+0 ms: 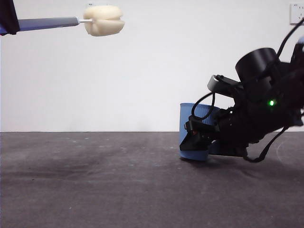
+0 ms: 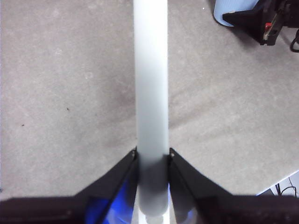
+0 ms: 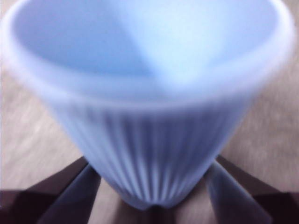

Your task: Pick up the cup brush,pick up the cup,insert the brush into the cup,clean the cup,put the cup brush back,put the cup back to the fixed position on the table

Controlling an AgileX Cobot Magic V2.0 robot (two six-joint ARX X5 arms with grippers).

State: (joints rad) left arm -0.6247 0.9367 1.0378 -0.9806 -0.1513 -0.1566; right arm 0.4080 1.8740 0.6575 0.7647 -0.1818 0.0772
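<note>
My left gripper (image 2: pixel 153 151) is shut on the grey handle of the cup brush (image 2: pixel 150 84). In the front view it holds the brush level, high at the upper left (image 1: pixel 7 19), with the cream-yellow sponge head (image 1: pixel 103 20) pointing right. The white looped tip is out of view. The blue ribbed cup (image 1: pixel 191 123) stands slightly tilted on the dark table (image 1: pixel 95 180) at the right. My right gripper (image 1: pixel 202 135) is shut on the cup's lower part, one jaw on each side. The right wrist view shows the cup (image 3: pixel 149 93) large and blurred, mouth open toward the camera.
The left wrist view shows the cup (image 2: pixel 229 11) and the other arm's black gripper (image 2: pixel 266 21) far across the bare table. A white wall (image 1: pixel 152 71) stands behind the table. The right arm's body (image 1: pixel 266 104) with cables fills the right side.
</note>
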